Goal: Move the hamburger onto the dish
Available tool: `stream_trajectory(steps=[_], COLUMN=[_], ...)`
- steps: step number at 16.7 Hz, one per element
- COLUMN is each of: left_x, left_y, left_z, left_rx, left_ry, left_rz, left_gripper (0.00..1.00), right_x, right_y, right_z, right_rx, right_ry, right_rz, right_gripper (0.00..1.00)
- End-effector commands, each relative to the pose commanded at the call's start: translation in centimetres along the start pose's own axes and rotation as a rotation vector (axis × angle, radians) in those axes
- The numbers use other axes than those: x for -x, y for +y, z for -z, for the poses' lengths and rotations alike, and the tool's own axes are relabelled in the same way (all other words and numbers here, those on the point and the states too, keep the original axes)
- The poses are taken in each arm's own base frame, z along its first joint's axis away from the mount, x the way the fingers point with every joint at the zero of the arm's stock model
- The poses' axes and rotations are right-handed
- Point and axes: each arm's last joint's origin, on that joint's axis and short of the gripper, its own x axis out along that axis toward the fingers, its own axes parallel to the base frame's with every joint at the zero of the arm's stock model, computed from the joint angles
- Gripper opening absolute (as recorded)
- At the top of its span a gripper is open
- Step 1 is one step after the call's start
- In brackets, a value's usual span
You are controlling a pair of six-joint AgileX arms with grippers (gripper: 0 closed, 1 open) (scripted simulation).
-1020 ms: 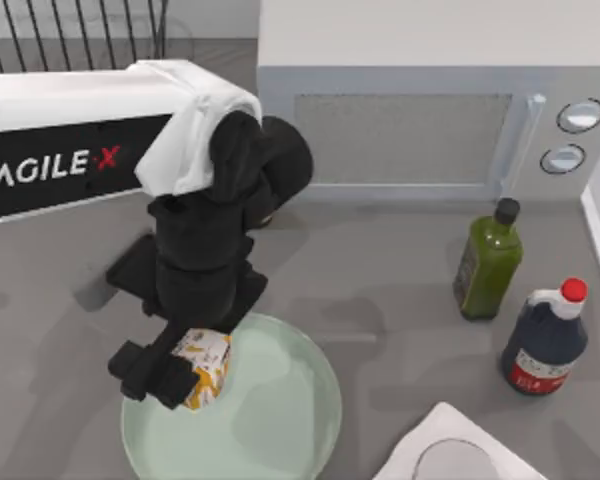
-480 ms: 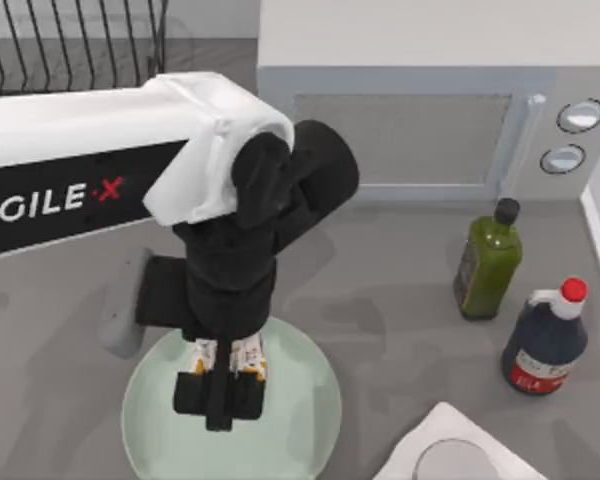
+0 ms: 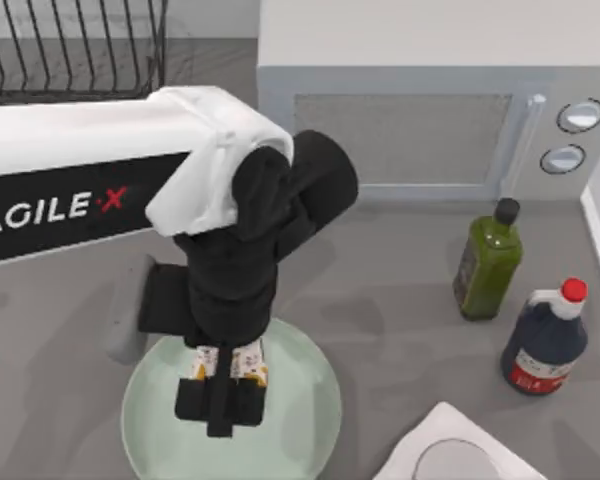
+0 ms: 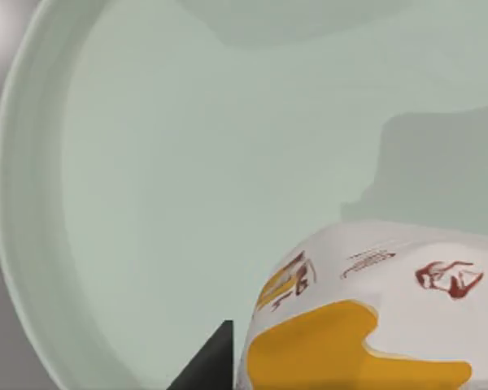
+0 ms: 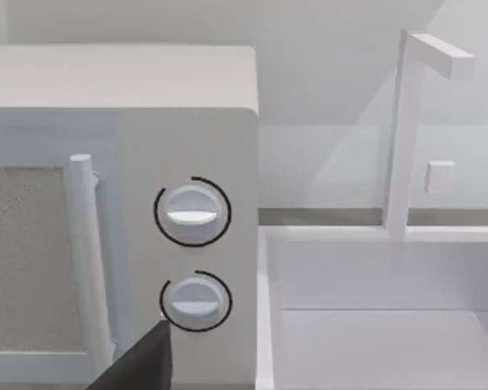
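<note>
The hamburger [image 3: 226,362], a white-wrapped lump with orange and yellow patches, is held between the black fingers of my left gripper [image 3: 220,405], which is shut on it. It hangs over the middle of the pale mint-green dish [image 3: 300,400] at the table's front. In the left wrist view the hamburger [image 4: 374,325] sits close above the dish [image 4: 171,162], with one dark finger [image 4: 207,370] beside it. I cannot tell whether it touches the dish. A dark edge of my right gripper [image 5: 138,366] faces the microwave, away from the dish.
A white microwave [image 3: 410,110] stands at the back, with a green bottle [image 3: 488,260] and a dark red-capped bottle [image 3: 546,340] to its front right. A white square object with a grey disc [image 3: 450,455] lies at the front right. A black wire rack [image 3: 70,45] is at the back left.
My left arm swung right, carrying the hamburger from the dish's left rim to over its middle. In the last half second it barely shifted.
</note>
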Motion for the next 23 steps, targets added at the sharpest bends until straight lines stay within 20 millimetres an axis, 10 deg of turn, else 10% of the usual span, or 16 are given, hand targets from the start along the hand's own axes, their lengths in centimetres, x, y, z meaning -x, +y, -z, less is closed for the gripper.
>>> stream_trajectory(steps=[9,23], left_x=[-3.4,-3.4], left_y=[0.1,0.1], left_z=[0.0,0.0], left_rx=[0.006,0.006], left_ry=[0.001,0.001], left_rz=[0.002,0.002], left_gripper=[0.00,1.00], right_x=[0.0,0.0], right_y=[0.0,0.0], right_z=[0.0,0.0], right_rx=[0.000,0.000], right_ry=[0.000,0.000], right_rz=[0.000,0.000], right_gripper=[1.00,1.00])
